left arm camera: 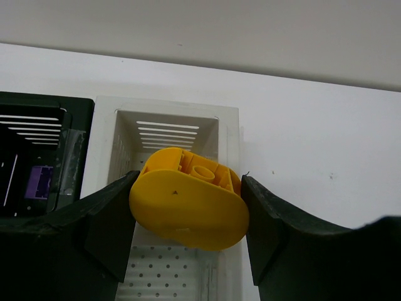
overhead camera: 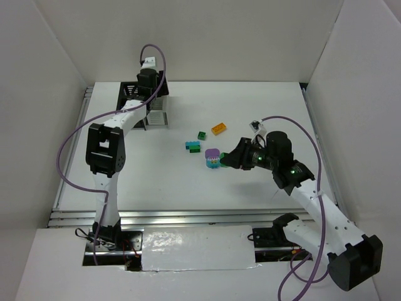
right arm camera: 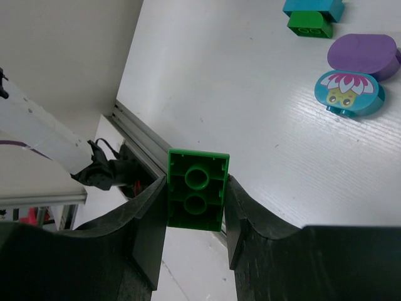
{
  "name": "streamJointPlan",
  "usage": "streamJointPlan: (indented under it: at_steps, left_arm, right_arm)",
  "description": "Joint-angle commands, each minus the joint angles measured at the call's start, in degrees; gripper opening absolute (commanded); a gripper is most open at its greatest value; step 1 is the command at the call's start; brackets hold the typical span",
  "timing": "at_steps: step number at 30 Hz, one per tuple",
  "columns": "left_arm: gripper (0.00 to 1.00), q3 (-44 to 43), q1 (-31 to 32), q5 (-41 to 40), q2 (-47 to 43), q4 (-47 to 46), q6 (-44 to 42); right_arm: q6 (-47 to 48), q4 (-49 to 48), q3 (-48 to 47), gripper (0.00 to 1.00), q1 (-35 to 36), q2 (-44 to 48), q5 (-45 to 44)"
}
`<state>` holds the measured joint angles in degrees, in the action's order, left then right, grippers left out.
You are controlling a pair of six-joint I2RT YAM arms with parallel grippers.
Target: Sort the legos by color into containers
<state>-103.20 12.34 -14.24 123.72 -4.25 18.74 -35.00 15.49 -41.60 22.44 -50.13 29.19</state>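
My left gripper (overhead camera: pixel 152 93) is shut on a yellow lego (left arm camera: pixel 187 202) and holds it above the white bin (left arm camera: pixel 229 135). The black bin (left arm camera: pixel 75 135) is joined to the white bin's left side and has a purple lego (left arm camera: pixel 41 182) inside. My right gripper (overhead camera: pixel 227 161) is shut on a green lego (right arm camera: pixel 197 197), held off the table with its underside facing the camera. On the table lie an orange lego (overhead camera: pixel 218 128), a small green lego (overhead camera: pixel 201 135), a teal-and-green pair (overhead camera: pixel 193 146) and a purple-and-teal piece (overhead camera: pixel 212 158) just left of the right gripper.
The bins (overhead camera: pixel 141 100) stand at the table's back left, close to the rear wall. White walls close in the back and both sides. A metal rail (overhead camera: pixel 188 216) runs along the table's near edge. Purple cables loop off both arms.
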Motion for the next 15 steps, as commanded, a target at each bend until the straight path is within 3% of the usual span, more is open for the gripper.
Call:
streamJointPlan:
  at_steps: [1,9,14,15]
  left_arm:
    - [0.17,-0.6,-0.4,-2.2,0.2,-6.2,-1.7]
    - [0.23,3.4,-0.6,-4.8,-1.6,-10.8,-1.6]
    - [0.46,1.9,-0.9,-4.6,-0.2,-9.8,-2.4]
    - [0.61,1.9,-0.9,-4.8,-0.1,-9.9,-2.2]
  right_arm:
    - [0.8,-1.6,-0.3,0.00,-0.4,-0.6,1.0]
    - [0.3,-2.5,-0.4,0.00,-0.4,-2.3,1.9]
    - [-0.3,-3.3,0.0,0.00,-0.4,-2.5,2.4]
    - [-0.3,-3.4,0.0,0.00,-0.4,-2.6,2.5]
